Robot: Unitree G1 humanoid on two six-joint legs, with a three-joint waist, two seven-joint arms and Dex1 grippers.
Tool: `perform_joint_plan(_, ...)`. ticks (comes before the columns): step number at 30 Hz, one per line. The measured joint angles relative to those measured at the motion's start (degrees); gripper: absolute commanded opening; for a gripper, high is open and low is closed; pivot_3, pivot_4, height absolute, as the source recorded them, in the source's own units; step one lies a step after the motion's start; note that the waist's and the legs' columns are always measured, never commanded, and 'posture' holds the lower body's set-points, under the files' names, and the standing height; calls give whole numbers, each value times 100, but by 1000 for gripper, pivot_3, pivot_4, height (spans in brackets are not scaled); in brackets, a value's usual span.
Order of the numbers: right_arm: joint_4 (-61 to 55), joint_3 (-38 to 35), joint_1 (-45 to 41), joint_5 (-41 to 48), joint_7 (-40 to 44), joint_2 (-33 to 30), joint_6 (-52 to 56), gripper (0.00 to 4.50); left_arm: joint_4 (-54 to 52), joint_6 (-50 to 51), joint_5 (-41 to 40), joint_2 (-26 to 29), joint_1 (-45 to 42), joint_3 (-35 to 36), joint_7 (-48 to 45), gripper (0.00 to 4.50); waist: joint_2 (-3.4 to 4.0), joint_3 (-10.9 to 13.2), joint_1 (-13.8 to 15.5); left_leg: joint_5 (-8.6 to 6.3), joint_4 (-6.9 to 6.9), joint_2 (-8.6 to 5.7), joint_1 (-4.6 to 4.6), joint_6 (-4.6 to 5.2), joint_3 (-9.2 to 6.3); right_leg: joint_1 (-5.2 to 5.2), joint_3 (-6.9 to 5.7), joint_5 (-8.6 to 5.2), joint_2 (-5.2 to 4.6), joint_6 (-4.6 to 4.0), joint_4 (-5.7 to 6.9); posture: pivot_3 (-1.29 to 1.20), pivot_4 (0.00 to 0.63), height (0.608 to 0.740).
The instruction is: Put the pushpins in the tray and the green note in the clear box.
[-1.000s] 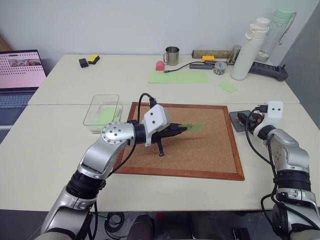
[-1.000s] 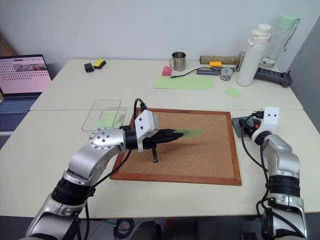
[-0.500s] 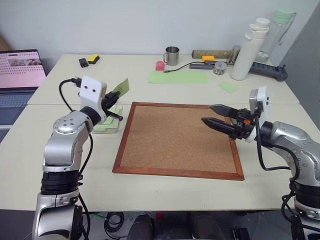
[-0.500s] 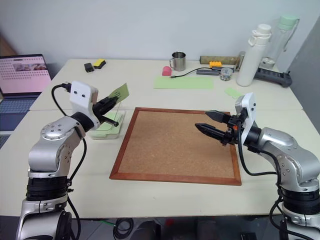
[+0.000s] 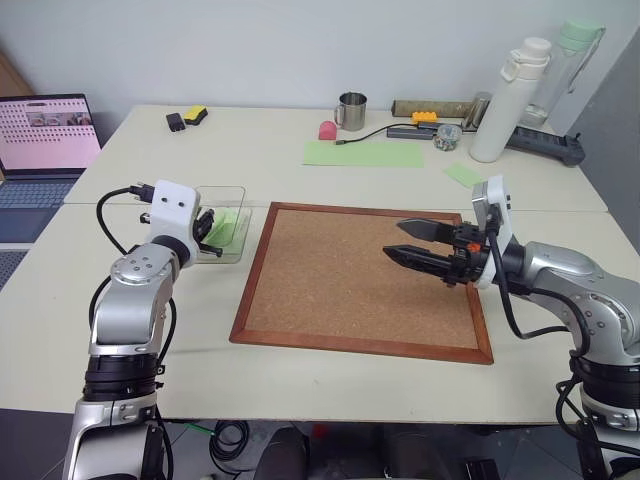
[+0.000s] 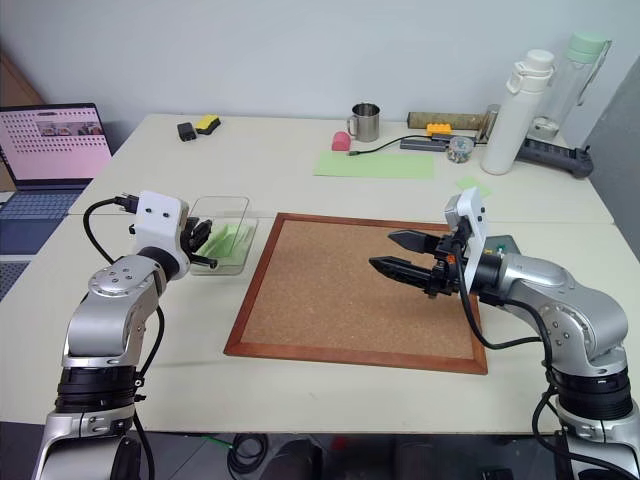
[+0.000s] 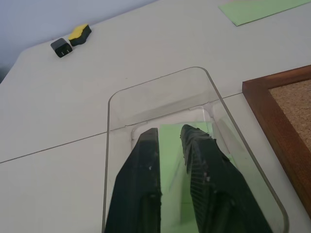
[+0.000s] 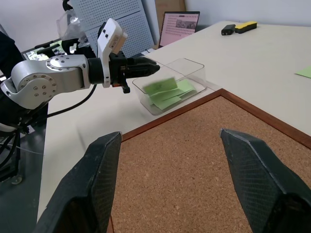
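Observation:
My left gripper (image 7: 169, 130) reaches over the clear box (image 7: 160, 80) at the cork board's left side, its fingers a narrow gap apart with nothing pinched. The green note (image 7: 170, 145) shows beneath that gap inside the box, with other green paper; in the right wrist view the note (image 8: 162, 86) sits tilted just below the left fingertips. My right gripper (image 5: 394, 240) hovers open and empty over the right half of the cork board (image 5: 340, 290). A corner of the tray (image 6: 499, 244) peeks out behind my right wrist. The pushpins are hidden.
A laptop (image 5: 45, 130) stands at the far left. Along the back of the table are a long green sheet (image 5: 362, 153), a steel mug (image 5: 350, 110), a white bottle (image 5: 500, 100), a power strip (image 5: 545, 140) and a small green note (image 5: 462, 173).
My left arm swung from the cork board to the clear box with the note and parted its fingers; the note left them. My right gripper came from the tray to over the board.

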Motion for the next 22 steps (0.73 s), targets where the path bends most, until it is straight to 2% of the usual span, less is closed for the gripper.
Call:
perform_joint_plan(6, 0, -23, 66, -40, -101, -6, -12, 3359, -18, 0, -15, 108, 0, -5, -224, 2685, 0, 0, -3, 0, 0, 0, 0, 0, 0, 0, 0, 0, 0, 0, 0, 0, 150, 740)
perform_joint_plan(10, -23, -113, 309, -66, -145, -104, -79, 3359, -325, 128, -228, 352, -10, -65, -790, 3555, -3, 1, 6, 0, 0, 0, -3, 0, -1, 0, -3, 0, 0, 0, -3, 0, 150, 740)
perform_joint_plan(18, -23, -243, 716, -304, -156, -625, -135, 3359, -1078, 424, -1383, 893, -26, -754, -3038, 3555, -3, 2, -21, 0, -3, 2, 0, 0, 2, 0, 0, 0, 4, 0, -1, 0, 150, 740)
perform_joint_plan(22, -8, -212, 951, -491, 51, -823, -198, 3359, -1050, 238, -1527, 1023, -34, -976, -3717, 3555, -3, 2, -21, 0, -3, 2, 2, 1, 5, 0, 3, 0, 4, 0, -1, 0, 150, 740)
